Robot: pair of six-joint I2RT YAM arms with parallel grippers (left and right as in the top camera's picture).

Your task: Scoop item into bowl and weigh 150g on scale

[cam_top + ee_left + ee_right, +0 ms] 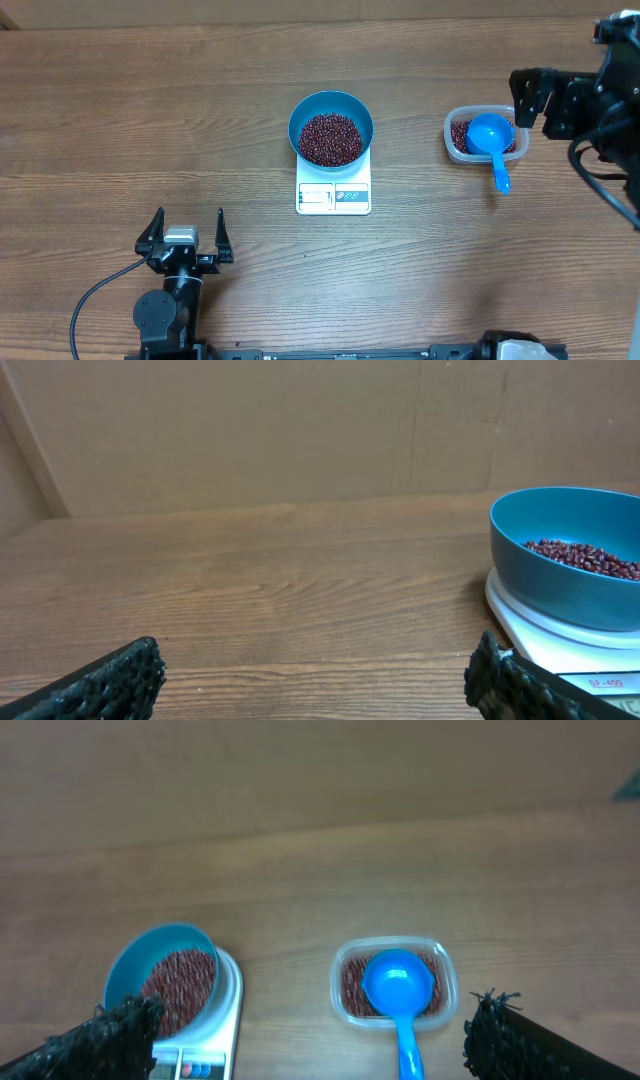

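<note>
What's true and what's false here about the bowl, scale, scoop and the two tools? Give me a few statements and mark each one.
The teal bowl sits on the white scale. True.
The bowl is empty. False: it holds red-brown beans.
The blue scoop rests in the clear tub. True.
The right tool grips the scoop. False: it is open, holding nothing.
The left tool is open, apart from the scale. True.
</note>
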